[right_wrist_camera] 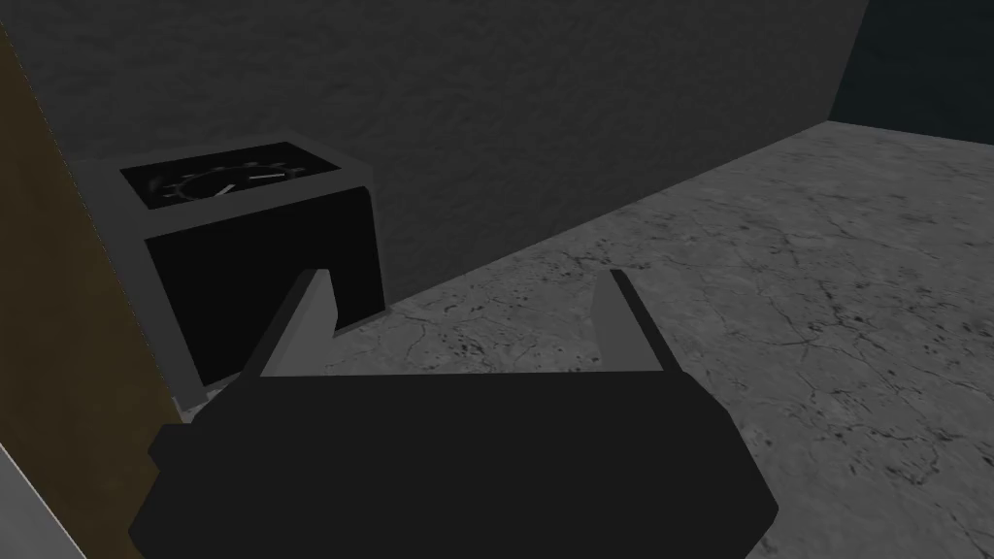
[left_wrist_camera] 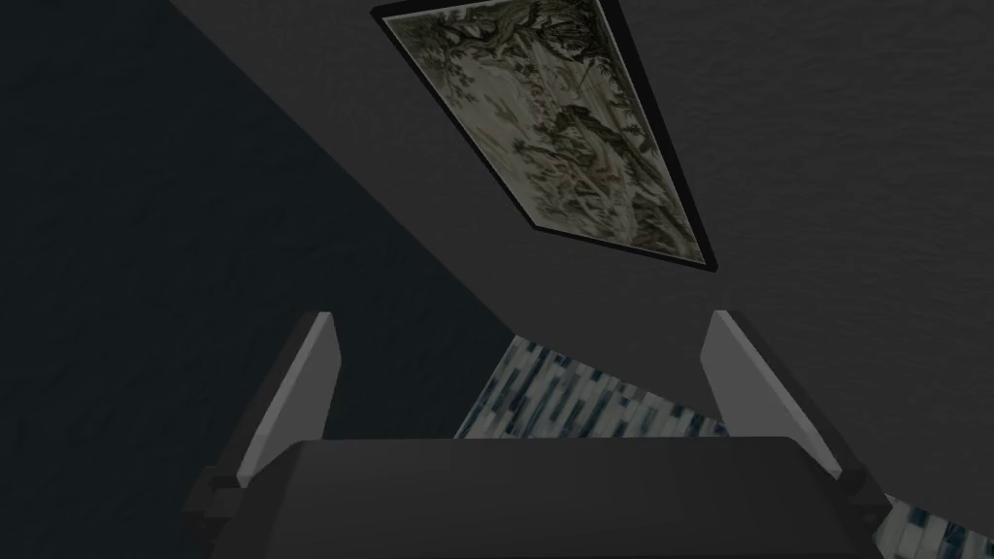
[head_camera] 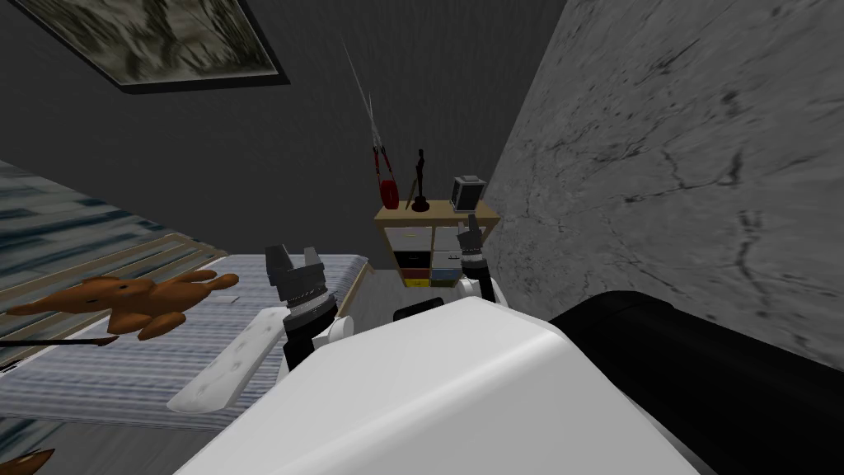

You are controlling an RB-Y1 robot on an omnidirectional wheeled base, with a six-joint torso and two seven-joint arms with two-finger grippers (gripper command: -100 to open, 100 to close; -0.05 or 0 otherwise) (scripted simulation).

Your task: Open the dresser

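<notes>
The dresser (head_camera: 429,247) is a small tan-topped unit against the far wall, with white, grey, black, red, yellow and blue drawer fronts. My right gripper (head_camera: 471,221) hovers before its upper right drawers, apart from them as far as I can see. In the right wrist view that gripper (right_wrist_camera: 466,281) is open and holds nothing. It points past the dresser's tan top (right_wrist_camera: 58,320) at a marbled wall, with a dark clock box (right_wrist_camera: 252,252) off to the left. My left gripper (head_camera: 294,256) is raised over the bed, and its fingers stand open (left_wrist_camera: 522,320).
A red vase (head_camera: 389,188), a dark figurine (head_camera: 420,185) and the clock box (head_camera: 466,193) stand on the dresser. A bed (head_camera: 165,355) with a brown teddy bear (head_camera: 132,301) lies to the left. A marbled wall (head_camera: 676,181) runs close on the right, with a black object (head_camera: 725,387) below it.
</notes>
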